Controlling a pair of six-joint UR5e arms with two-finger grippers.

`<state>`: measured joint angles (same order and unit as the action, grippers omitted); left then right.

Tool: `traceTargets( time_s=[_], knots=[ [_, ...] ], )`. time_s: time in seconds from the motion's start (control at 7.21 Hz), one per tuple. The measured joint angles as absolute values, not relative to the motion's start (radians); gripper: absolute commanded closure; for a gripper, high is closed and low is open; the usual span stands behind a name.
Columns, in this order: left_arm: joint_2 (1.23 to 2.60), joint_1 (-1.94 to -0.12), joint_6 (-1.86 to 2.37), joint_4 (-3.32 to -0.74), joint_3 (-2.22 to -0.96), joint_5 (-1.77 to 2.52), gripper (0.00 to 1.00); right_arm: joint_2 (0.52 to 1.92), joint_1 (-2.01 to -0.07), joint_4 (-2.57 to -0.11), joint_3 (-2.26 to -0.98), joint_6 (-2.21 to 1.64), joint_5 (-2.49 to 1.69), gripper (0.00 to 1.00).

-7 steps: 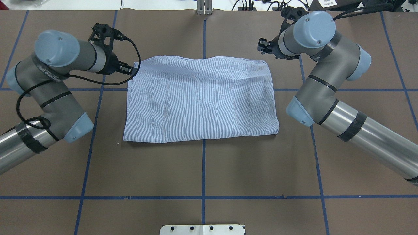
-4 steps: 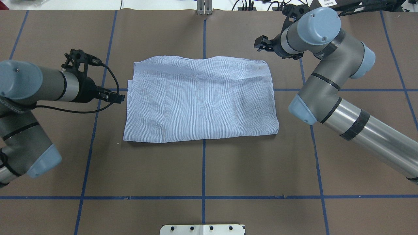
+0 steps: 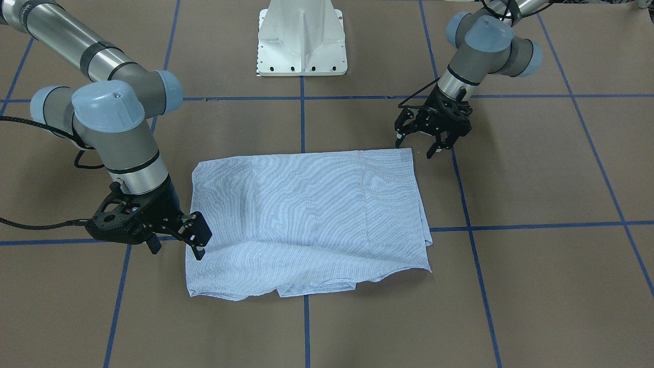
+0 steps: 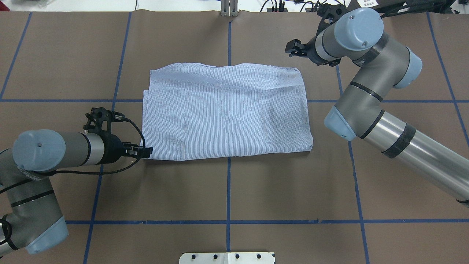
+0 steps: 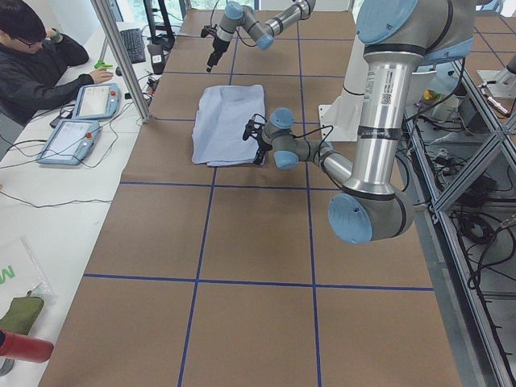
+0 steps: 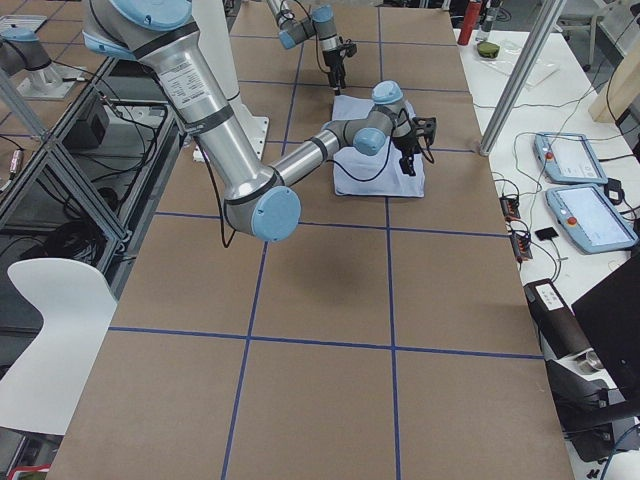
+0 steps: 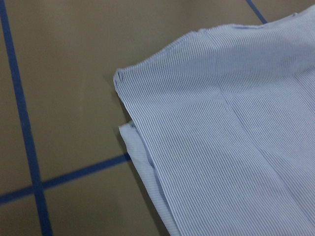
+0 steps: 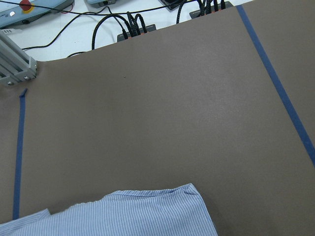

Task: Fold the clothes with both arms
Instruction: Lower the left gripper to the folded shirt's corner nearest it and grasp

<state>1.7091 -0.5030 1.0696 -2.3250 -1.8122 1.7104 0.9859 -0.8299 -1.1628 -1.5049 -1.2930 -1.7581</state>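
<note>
Progress: partial. Left gripper, fingers spread and empty, touching or just short of the near corner of shirt, which lies flat ahead of it as a rectangle. Layered edges, so probably more than one fold already made. Right gripper, likewise spread and empty, near far corner. Remaining, by estimate: grasp both corners; fold once more.

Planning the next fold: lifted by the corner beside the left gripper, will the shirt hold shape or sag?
The shirt would probably sag: it lies limp with soft wrinkles. Its stacked layers may slide apart if only the top one is pinched. Thin cloth, so likely light.
</note>
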Motion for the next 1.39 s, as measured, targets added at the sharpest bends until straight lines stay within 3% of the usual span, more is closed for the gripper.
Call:
traceTargets(
  time_s=[0.14,0.28,0.42,0.55,1.39],
  knots=[
    [1.713,-0.484,1.082,-2.327,-1.804,1.693,0.37,0.986,-0.830,-1.163,-1.506,-1.293,-1.758,0.00],
    [1.718,-0.473,1.087,-2.328,-1.796,1.686,0.46,0.986,-0.830,-1.163,-1.506,-1.293,-1.758,0.00],
    [1.722,-0.466,1.089,-2.329,-1.789,1.684,0.68,0.987,-0.830,-1.163,-1.506,-1.294,-1.758,0.00],
    [1.727,-0.460,1.091,-2.330,-1.782,1.683,1.00,0.987,-0.830,-1.163,-1.506,-1.293,-1.758,0.00],
    [1.713,-0.525,0.985,-2.342,-1.795,1.694,1.00,0.988,-0.827,-1.162,-1.505,-1.295,-1.748,0.00]
  ],
)
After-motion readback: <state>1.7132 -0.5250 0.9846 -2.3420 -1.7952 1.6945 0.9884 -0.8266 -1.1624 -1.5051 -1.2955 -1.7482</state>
